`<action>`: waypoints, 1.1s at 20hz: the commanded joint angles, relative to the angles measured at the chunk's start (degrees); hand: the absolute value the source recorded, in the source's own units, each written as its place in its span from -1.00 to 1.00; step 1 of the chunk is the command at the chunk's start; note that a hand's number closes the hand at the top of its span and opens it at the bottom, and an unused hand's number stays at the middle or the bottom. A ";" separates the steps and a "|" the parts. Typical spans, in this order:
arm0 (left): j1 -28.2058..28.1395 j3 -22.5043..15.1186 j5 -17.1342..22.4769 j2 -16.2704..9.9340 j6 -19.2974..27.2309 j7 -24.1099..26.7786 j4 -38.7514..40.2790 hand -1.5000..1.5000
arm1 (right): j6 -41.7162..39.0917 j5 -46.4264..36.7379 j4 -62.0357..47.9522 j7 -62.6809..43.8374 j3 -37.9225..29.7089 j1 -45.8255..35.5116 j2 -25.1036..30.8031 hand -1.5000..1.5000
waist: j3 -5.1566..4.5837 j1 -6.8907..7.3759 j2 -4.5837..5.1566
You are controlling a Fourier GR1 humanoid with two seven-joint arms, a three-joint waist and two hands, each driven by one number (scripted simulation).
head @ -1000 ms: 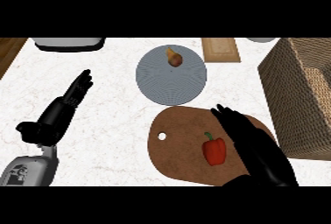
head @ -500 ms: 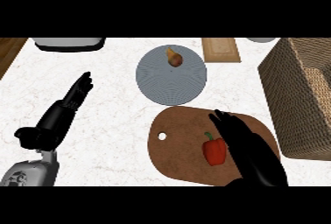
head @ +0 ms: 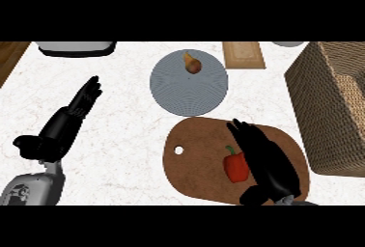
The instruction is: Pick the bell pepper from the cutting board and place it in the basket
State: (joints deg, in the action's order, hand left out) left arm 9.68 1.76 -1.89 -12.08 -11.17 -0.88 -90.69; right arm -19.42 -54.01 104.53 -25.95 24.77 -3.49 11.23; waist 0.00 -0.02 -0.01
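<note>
Two black hands show above the white marbled tabletop (head: pixel 121 144). The right hand (head: pixel 264 159) comes in from the lower edge and lies over the brown oval cutting board (head: pixel 200 173), its fingers stretched out straight and pointing away toward the far side of the tabletop. The red bell pepper (head: pixel 236 166), with its green stem turned toward the far edge, lies on the board just beside this hand, on the hand's left flank, so close that pepper and hand look to be touching; the fingers are not curled round it. A small hole pierces the board near its left rim, apart from the pepper. The left hand (head: pixel 80 103) rests open at the left of the view, fingers straight and pointing up and away, well apart from the board. The woven basket (head: pixel 335 106) stands at the right edge of the view, just beside the board's right side. Beyond the board sits a grey round plate (head: pixel 187 91) carrying a small brownish item near its far rim.
</note>
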 commanded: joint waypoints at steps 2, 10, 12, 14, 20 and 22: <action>-1.29 -0.82 -2.75 1.77 0.89 3.29 1.45 0.00 | 2.65 -4.37 -6.89 -0.68 1.50 -1.21 -4.02 -1.00 | 0.00 0.05 0.02; 0.44 0.13 -0.97 1.88 -0.82 -4.95 -5.13 0.00 | -0.61 -3.04 -5.65 2.43 -1.80 1.50 -2.98 -1.00 | 0.01 -0.05 -0.03; 1.26 0.61 -2.67 2.35 -0.02 -1.18 -0.60 0.00 | 0.88 -3.10 -9.96 5.23 -2.32 0.79 -3.38 -1.00 | 0.00 -0.06 0.02; -0.38 1.93 -1.05 0.84 -2.04 -0.80 -1.04 0.00 | 1.90 -5.24 -13.14 4.79 0.57 1.16 -4.75 -1.00 | 0.01 0.06 0.01; -0.51 3.37 -1.33 0.37 -3.42 3.02 2.47 0.00 | -2.78 -6.24 -12.57 4.92 0.60 -1.40 -5.04 1.00 | 0.00 0.01 0.02; -0.58 3.37 -1.04 0.74 -3.60 1.59 0.88 0.00 | -2.97 -6.26 -10.64 6.43 -0.51 0.44 -3.26 1.00 | 0.00 -0.04 0.00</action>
State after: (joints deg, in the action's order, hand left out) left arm 8.48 4.05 -2.97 -11.11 -13.79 -1.48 -92.31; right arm -20.84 -59.34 93.46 -19.69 24.17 -3.39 8.14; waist -0.33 -0.04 -0.39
